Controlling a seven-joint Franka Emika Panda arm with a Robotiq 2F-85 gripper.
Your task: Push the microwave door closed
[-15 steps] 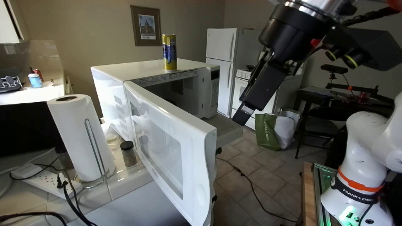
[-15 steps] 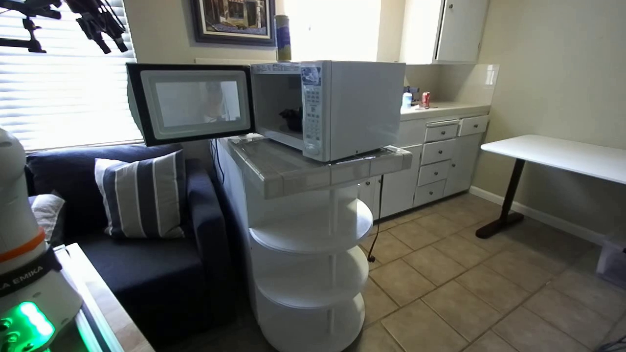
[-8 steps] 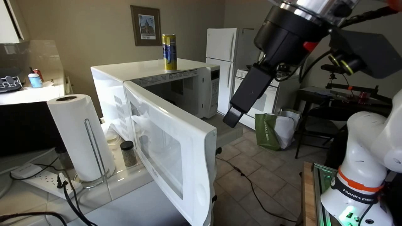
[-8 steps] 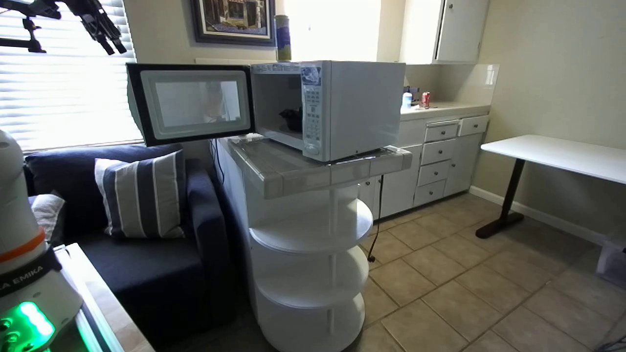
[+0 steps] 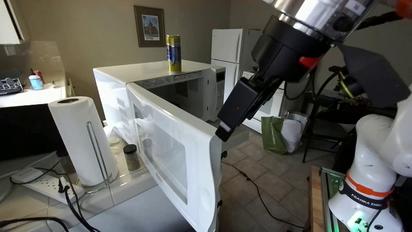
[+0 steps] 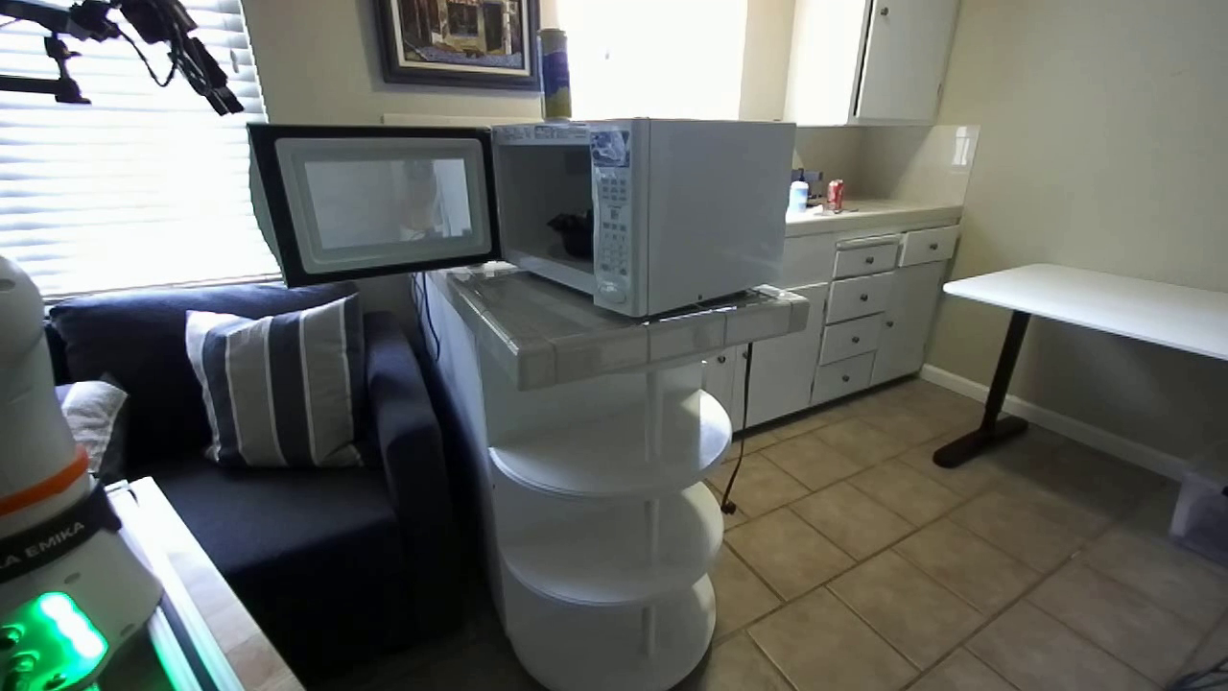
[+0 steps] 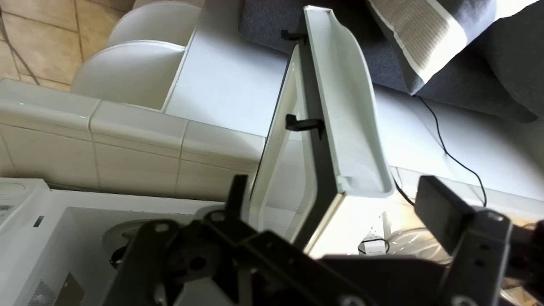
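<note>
The microwave door point(image 5: 165, 151) is a white panel with a greyish window, swung wide open from the white microwave point(image 5: 128, 72). Both exterior views show it; its inner side with a dark border point(image 6: 379, 206) faces an exterior view, and a dark bowl-like thing sits inside the microwave point(image 6: 715, 211). My gripper point(image 5: 224, 132) is at the top free corner of the door, tilted down; whether it touches cannot be told. It is small in an exterior view point(image 6: 228, 101). In the wrist view my gripper point(image 7: 334, 187) is open, with the door's top free corner point(image 7: 355, 106) showing between its fingers.
A yellow and blue can point(image 5: 174, 53) stands on the microwave. A paper towel roll point(image 5: 83, 141), a black-lidded jar point(image 5: 131, 158) and a power strip point(image 5: 48, 185) stand on the counter beside the door. A dark sofa point(image 6: 403, 403) is below the door.
My gripper has moved left and down in an exterior view, from right of the door to its top free corner, and has turned somewhat. The door has not moved.
</note>
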